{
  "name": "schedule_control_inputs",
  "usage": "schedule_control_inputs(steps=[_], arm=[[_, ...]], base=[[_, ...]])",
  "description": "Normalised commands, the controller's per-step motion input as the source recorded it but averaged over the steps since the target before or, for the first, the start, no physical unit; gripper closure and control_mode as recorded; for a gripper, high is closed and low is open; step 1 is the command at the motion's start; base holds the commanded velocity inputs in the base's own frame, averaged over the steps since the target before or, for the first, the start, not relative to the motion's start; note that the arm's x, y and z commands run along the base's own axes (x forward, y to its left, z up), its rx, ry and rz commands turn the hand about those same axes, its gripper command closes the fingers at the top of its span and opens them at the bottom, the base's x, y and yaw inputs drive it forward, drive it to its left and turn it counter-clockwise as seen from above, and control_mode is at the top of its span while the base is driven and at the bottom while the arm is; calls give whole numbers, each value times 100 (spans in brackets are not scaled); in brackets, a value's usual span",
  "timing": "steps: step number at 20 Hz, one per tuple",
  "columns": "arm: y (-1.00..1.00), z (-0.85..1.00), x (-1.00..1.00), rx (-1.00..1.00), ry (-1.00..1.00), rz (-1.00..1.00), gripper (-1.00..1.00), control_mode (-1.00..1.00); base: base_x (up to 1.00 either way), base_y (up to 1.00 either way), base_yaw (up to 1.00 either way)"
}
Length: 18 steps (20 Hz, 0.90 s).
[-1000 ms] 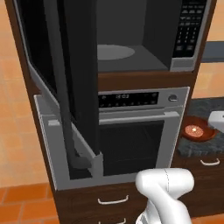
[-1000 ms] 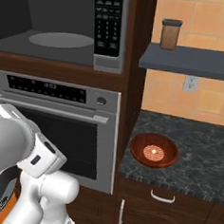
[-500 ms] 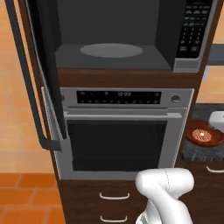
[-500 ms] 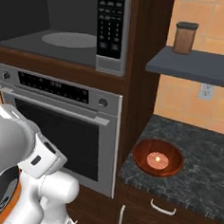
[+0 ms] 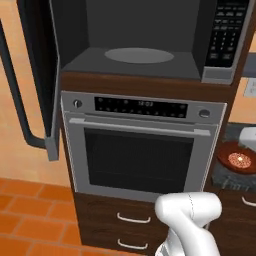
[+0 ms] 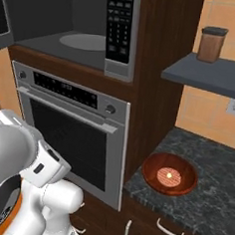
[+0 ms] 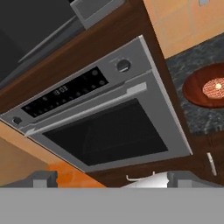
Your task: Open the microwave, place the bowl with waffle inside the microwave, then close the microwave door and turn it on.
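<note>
Above the steel-framed oven (image 5: 142,145), the microwave (image 5: 145,45) stands with its cavity exposed and the round grey turntable (image 5: 138,55) bare; the microwave door (image 5: 37,75) is swung fully out to the left, its dark handle toward the camera. So the opening step looks done, and fetching the bowl is the step in hand. The bowl (image 6: 170,173) sits on the dark speckled bench (image 6: 208,196) to the right of the oven, under a shelf (image 6: 207,76) carrying a brown jar (image 6: 213,44), with the waffle (image 6: 168,176) lying at its middle. Low in front of the oven, the hand (image 7: 111,180) is spread wide and holds nothing, well apart from the bowl. Next, I judge, it must travel right and down to the bowl's rim, close on it, and keep the bowl level so the waffle stays put.
</note>
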Motion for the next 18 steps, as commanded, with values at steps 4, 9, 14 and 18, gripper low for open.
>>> schedule_control_inputs(steps=[4,9,14,18], arm=[[0,0,0,0,0,0,-100,100],[0,0,0,0,0,0,-100,100],[0,0,0,0,0,0,-100,100],[0,0,0,0,0,0,-100,100]], base=[[38,0,20],[30,-13,31],[14,-24,33],[-13,-43,15]])
